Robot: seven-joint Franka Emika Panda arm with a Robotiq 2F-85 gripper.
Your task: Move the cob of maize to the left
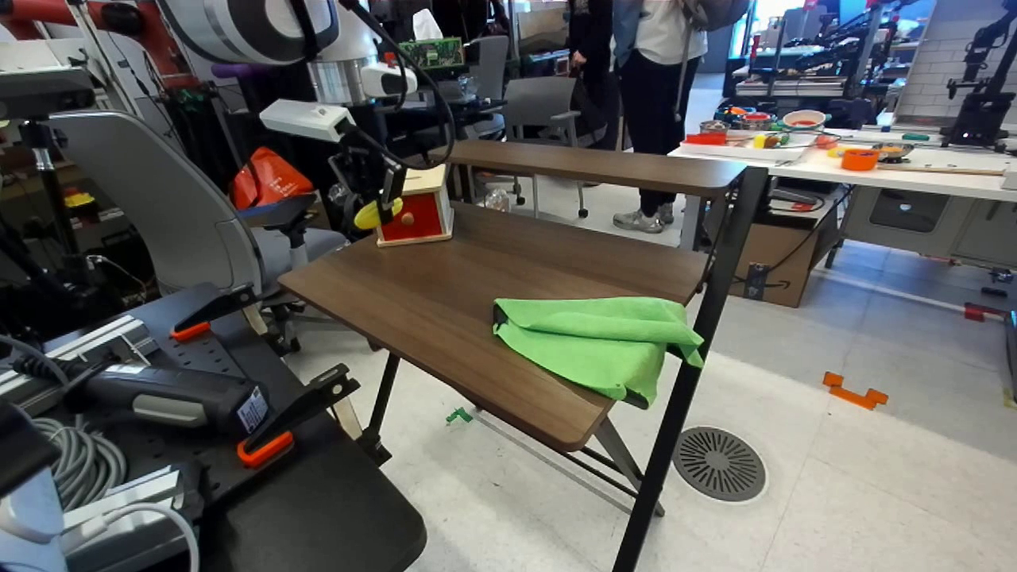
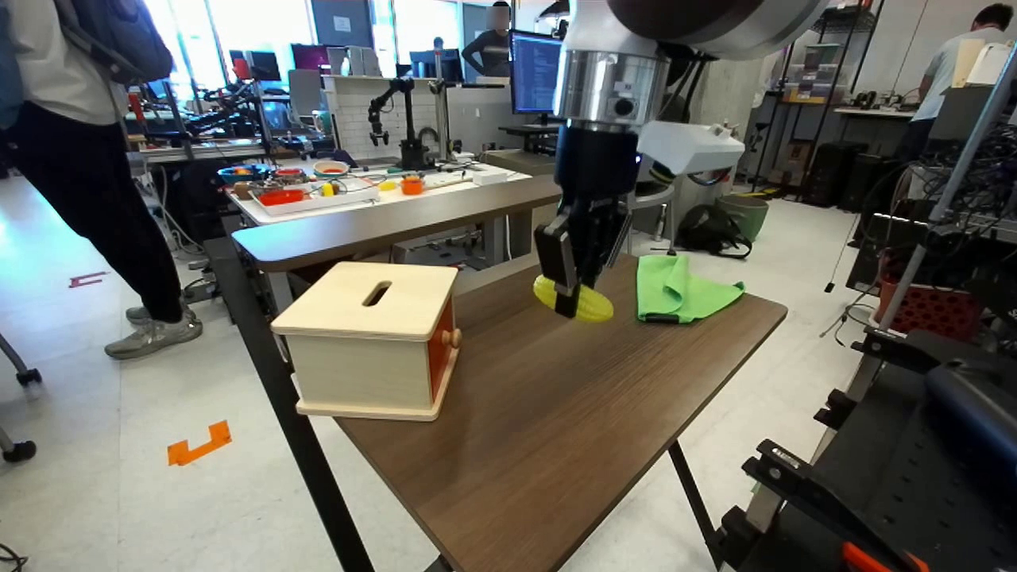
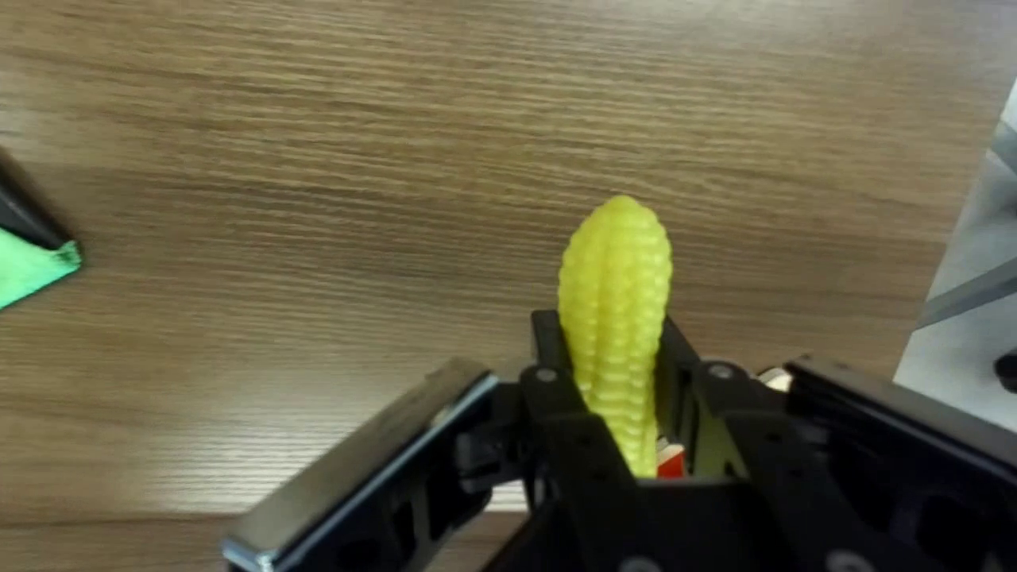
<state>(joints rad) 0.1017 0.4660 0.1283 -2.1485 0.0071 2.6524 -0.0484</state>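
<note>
The cob of maize is a small yellow toy cob, seen in both exterior views point(image 1: 366, 217) point(image 2: 594, 305) and in the wrist view point(image 3: 616, 278). My gripper point(image 2: 578, 292) is shut on it, one finger on each side. In the wrist view the gripper point(image 3: 608, 349) covers part of the cob's lower sides. The cob lies roughly level in the fingers and is held above the brown table point(image 2: 540, 413). In an exterior view the gripper point(image 1: 388, 202) and cob overlap the box behind them.
A wooden box with a red front point(image 1: 409, 222) point(image 2: 361, 373) stands at one end of the table. A green cloth point(image 1: 592, 334) point(image 2: 687, 292) lies at the opposite end; its corner shows in the wrist view point(image 3: 32, 270). A raised shelf point(image 1: 588, 167) runs along one long side.
</note>
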